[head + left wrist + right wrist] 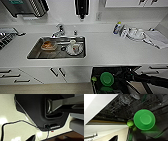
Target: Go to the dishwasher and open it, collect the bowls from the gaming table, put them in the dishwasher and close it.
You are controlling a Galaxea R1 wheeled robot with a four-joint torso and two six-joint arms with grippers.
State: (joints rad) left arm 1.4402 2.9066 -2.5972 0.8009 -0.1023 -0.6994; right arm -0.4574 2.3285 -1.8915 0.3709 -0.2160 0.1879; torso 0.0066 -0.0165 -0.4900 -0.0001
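Observation:
The dishwasher (113,71) stands open under the white counter, its dark wire racks (121,107) showing. The larger lime-green bowl (107,78) (144,119) lies bottom-up inside it, over the lower rack. A smaller lime-green round piece (94,79) (130,123), apparently the smaller bowl, sits at the rack's edge beside it. My right arm (150,79) reaches in from the right. The right gripper (132,138) hovers open a little short of the large bowl, holding nothing. My left gripper (48,138) hangs open near my own dark base, over pale floor. The gaming table is out of view.
A steel sink (33,53) in the counter (112,50) holds a brownish dish (48,45) and a white cup (72,43). White dishes (136,33) and a bottle (116,27) stand at the back right. White cabinet doors with black handles (57,72) lie left of the dishwasher.

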